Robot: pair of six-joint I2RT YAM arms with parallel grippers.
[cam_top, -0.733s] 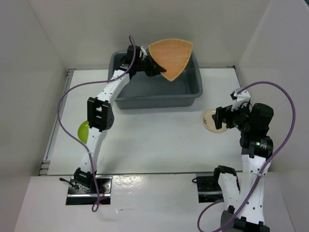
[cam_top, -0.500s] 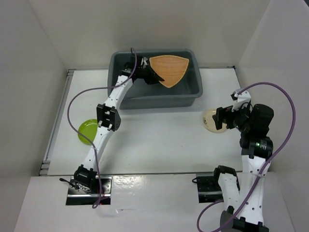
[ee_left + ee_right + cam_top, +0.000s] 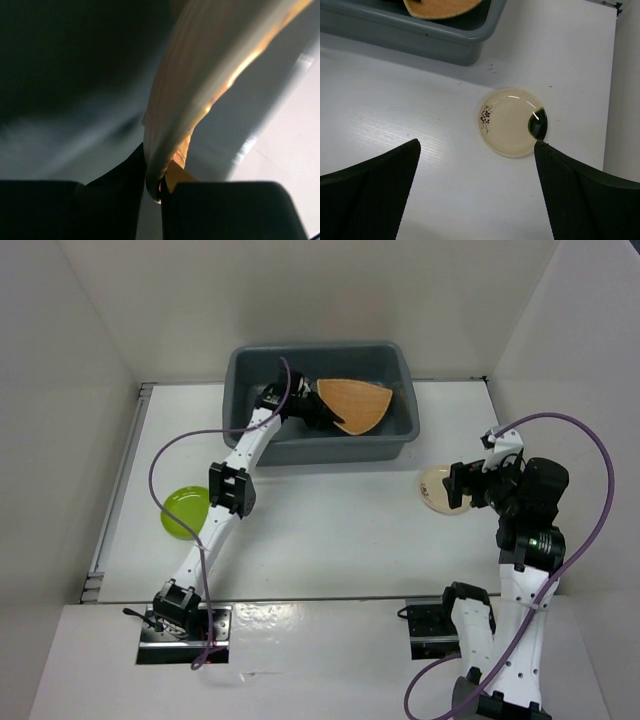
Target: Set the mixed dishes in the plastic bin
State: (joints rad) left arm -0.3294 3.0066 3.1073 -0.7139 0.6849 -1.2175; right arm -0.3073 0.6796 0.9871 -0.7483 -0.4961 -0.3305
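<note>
My left gripper is shut on the rim of the orange woven plate and holds it low inside the dark grey plastic bin. In the left wrist view the plate is edge-on between my fingers. My right gripper is open well above the table, near the cream plate with dark marks, which lies right of the bin and also shows in the top view. The lime-green dish lies at the left. No clear glassware shows.
White walls close in the table on the left, back and right. The left arm reaches over the bin's near wall. A purple cable loops beside each arm.
</note>
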